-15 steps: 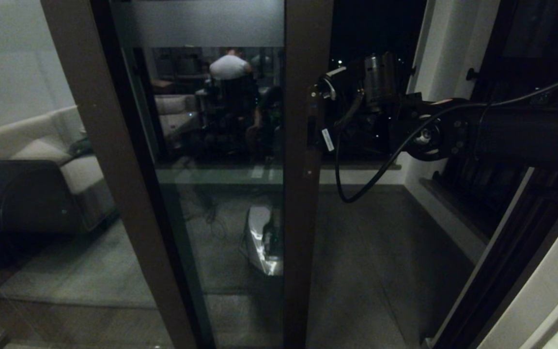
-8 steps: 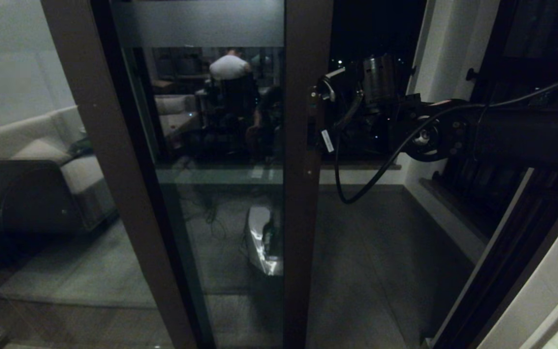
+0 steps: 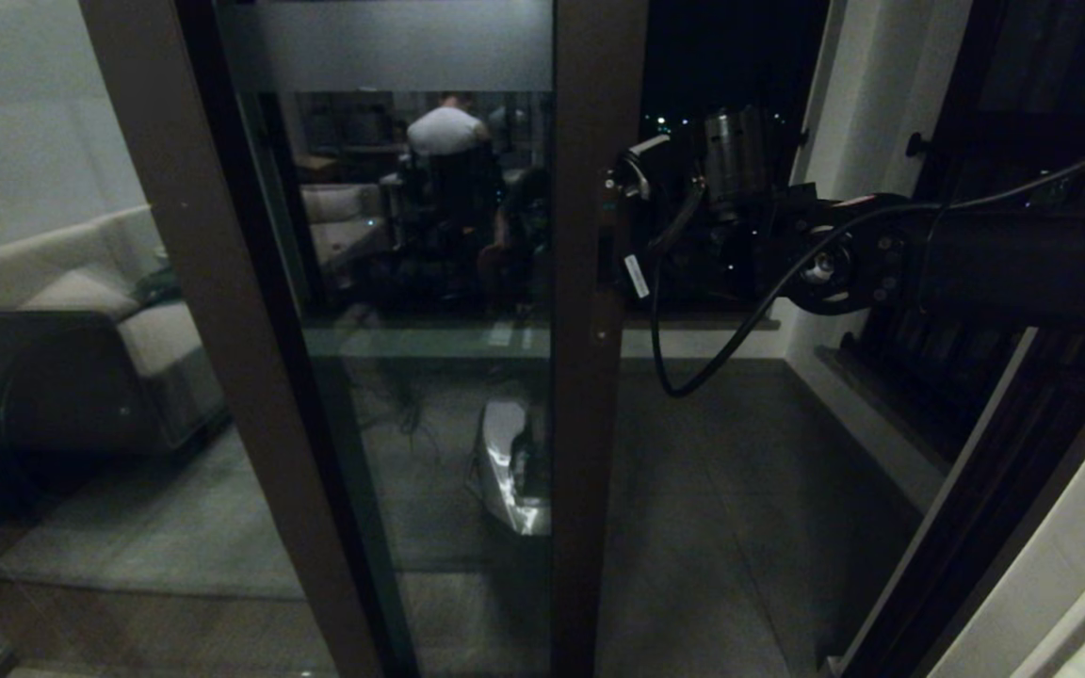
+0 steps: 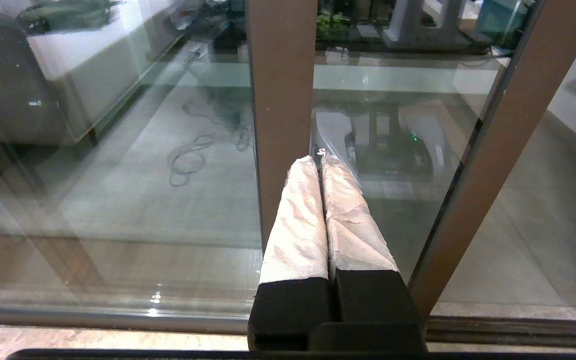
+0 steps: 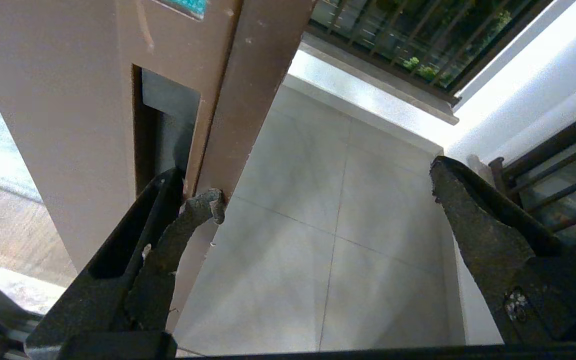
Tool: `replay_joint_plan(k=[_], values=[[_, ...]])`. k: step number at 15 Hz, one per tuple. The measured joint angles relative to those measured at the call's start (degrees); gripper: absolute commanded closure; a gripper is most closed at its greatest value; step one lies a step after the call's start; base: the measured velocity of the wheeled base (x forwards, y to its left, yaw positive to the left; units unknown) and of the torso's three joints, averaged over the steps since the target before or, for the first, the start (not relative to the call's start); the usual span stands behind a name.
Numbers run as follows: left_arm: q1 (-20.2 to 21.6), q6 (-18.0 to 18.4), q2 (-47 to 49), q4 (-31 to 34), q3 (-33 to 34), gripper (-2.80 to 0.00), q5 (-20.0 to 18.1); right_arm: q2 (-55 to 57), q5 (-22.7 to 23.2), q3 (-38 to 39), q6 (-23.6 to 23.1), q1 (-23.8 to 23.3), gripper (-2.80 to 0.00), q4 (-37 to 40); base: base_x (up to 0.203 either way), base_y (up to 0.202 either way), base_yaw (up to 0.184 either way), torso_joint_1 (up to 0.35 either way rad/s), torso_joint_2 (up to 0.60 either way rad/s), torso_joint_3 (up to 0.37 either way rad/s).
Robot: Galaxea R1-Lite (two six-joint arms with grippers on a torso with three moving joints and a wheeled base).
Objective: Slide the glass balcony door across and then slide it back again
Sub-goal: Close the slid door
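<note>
**Right jaws spread at the door's handle recess**

From the head view, the glass balcony door (image 3: 429, 311) stands upright in the middle of the scene, its brown stile (image 3: 590, 377) running floor to top and a frosted band across the upper glass. The right arm reaches in from the right at handle height, and the right gripper (image 3: 620, 221) sits against the stile's edge. To the left, a fixed brown-framed panel shows a sofa (image 3: 81, 330) through its glass.

In the left wrist view, the left gripper (image 4: 321, 160) hangs low in front of the glass, its 2 white-wrapped jaws pressed together with nothing between them.

In the right wrist view, the right gripper (image 5: 328, 185) has its jaws spread wide. 1 finger (image 5: 168, 235) rests at the lower end of the recessed handle (image 5: 168, 135) in the stile, its hooked tip touching the stile's edge; the other stands well apart over the tiled balcony floor (image 5: 318, 210).
</note>
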Motion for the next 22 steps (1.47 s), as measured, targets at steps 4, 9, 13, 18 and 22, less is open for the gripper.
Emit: replay_joint_plan(k=[4, 9, 13, 18, 22], values=[[0.0, 0.0, 0.0, 0.0, 0.0, 0.00, 0.0, 0.0, 0.0, 0.1, 1.1, 0.0, -2.80, -1.0, 0.000, 0.000, 0.000, 0.000, 0.00, 0.000], [0.0, 0.0, 0.0, 0.0, 0.0, 0.00, 0.0, -0.3, 0.0, 0.1, 1.3, 0.0, -2.80, -1.3, 0.000, 0.000, 0.000, 0.000, 0.00, 0.000], [0.0, 0.0, 0.0, 0.0, 0.0, 0.00, 0.0, -0.7, 0.0, 0.1, 1.7, 0.0, -2.80, -1.4, 0.000, 0.000, 0.000, 0.000, 0.00, 0.000], [0.0, 0.0, 0.0, 0.0, 0.0, 0.00, 0.0, -1.6, 0.0, 0.4, 1.9, 0.0, -2.80, -2.2, 0.000, 0.000, 0.000, 0.000, 0.00, 0.000], [0.0, 0.0, 0.0, 0.0, 0.0, 0.00, 0.0, -2.2, 0.0, 0.8, 1.9, 0.0, -2.80, -2.2, 0.000, 0.000, 0.000, 0.000, 0.00, 0.000]])
